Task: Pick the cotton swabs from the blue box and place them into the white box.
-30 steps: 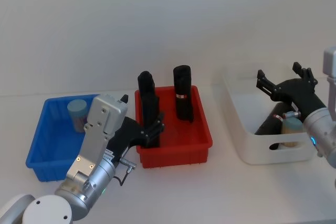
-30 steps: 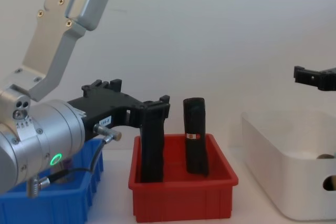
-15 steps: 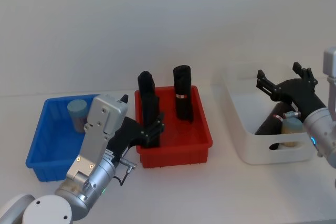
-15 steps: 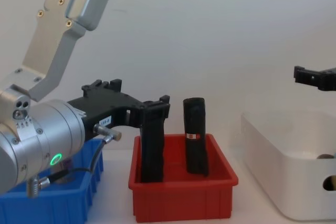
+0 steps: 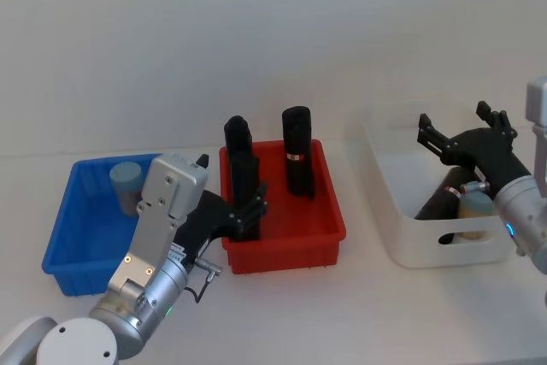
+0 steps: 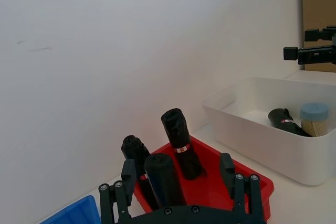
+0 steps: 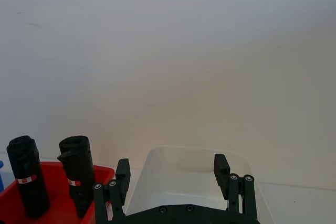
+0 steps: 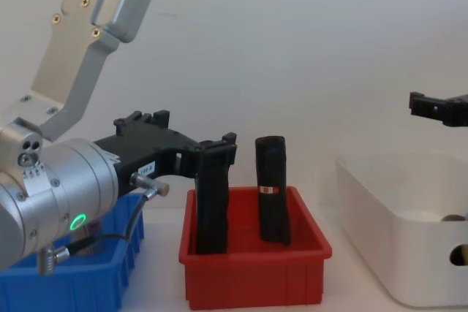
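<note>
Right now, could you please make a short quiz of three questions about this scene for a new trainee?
1. True or false: one cotton swabs jar stands in the blue box.
2. What lies beside the swab jar in the white box? A) a black roll B) a spoon C) a cup
3. Fill in: the left gripper is over the ____ bin, and the right gripper is over the white box.

Key: 1 true; 2 A; 3 red
</note>
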